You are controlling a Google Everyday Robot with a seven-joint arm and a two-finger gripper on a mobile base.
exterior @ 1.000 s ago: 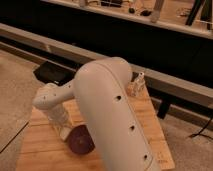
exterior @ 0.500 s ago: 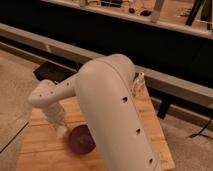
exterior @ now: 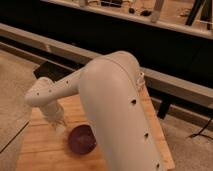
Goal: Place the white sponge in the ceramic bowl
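The hand (exterior: 59, 121) is hanging just left of the ceramic bowl (exterior: 81, 139), closed; the white sponge is nowhere visible (possibly gripped). It should centre over the bowl before releasing.

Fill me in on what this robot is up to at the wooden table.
The robot's white arm reaches over a wooden slatted table, and it fills a large part of the view. Its pincer hangs shut at the left, just above the tabletop and beside the dark maroon ceramic bowl, up and to the left of it. Something pale shows at the pincer's tip, but whether that is the white sponge cannot be told. The bowl looks empty, so the sponge is not yet in it.
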